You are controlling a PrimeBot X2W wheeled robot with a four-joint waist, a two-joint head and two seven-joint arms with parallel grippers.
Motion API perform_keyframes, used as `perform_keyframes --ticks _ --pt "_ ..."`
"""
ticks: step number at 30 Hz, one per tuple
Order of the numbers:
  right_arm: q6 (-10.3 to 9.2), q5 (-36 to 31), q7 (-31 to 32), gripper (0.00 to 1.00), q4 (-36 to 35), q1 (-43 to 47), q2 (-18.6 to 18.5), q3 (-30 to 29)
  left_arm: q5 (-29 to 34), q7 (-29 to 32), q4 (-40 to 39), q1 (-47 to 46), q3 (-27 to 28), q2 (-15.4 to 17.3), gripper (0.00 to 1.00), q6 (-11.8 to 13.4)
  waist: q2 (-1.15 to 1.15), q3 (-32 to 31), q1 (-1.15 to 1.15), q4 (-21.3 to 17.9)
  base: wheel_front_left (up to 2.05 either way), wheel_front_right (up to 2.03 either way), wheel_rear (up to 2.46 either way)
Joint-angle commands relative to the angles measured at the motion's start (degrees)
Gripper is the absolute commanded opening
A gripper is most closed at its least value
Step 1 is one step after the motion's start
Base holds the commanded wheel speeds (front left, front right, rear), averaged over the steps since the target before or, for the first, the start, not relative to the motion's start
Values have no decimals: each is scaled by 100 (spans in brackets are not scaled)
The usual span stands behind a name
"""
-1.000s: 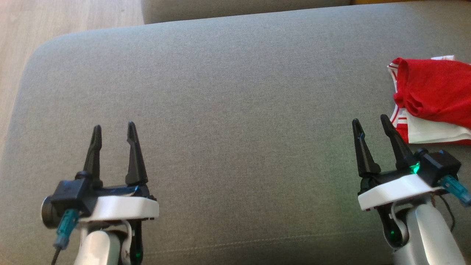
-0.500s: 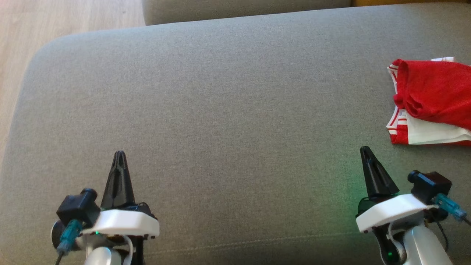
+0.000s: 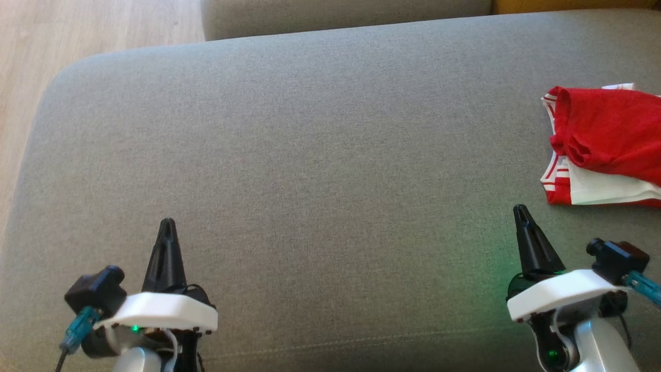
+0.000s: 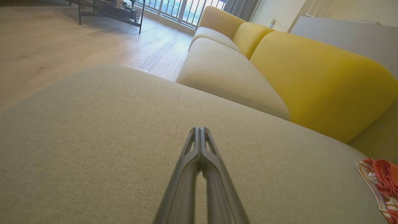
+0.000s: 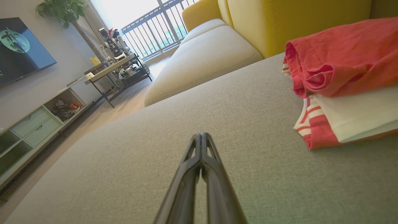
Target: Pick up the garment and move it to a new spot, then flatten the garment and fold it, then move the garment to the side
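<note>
Garment rests unmoved on the cushion; both jaws, spread a second ago, now pressed together, empty.

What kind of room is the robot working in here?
Most likely a home living room: a grey sofa cushion carrying the red and white garment, a yellow sofa back, and a wall television.

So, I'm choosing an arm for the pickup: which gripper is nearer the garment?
Right. The right gripper sits just short of the garment, not touching; the left gripper is far across the cushion.
</note>
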Motion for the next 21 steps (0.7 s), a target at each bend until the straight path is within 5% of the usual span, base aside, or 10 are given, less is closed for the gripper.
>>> perform_keyframes --ticks 1,21 --pt "0 154 42 0 -223 -207 -3 -25 -144 40 -146 -274 96 75 0 -51 0 -6 0 0 0 0 0" --pt "-1 1443 380 0 -259 -181 -1 -103 -1507 319 64 -370 273 129 0 -309 0 -109 0 0 0 0 0"
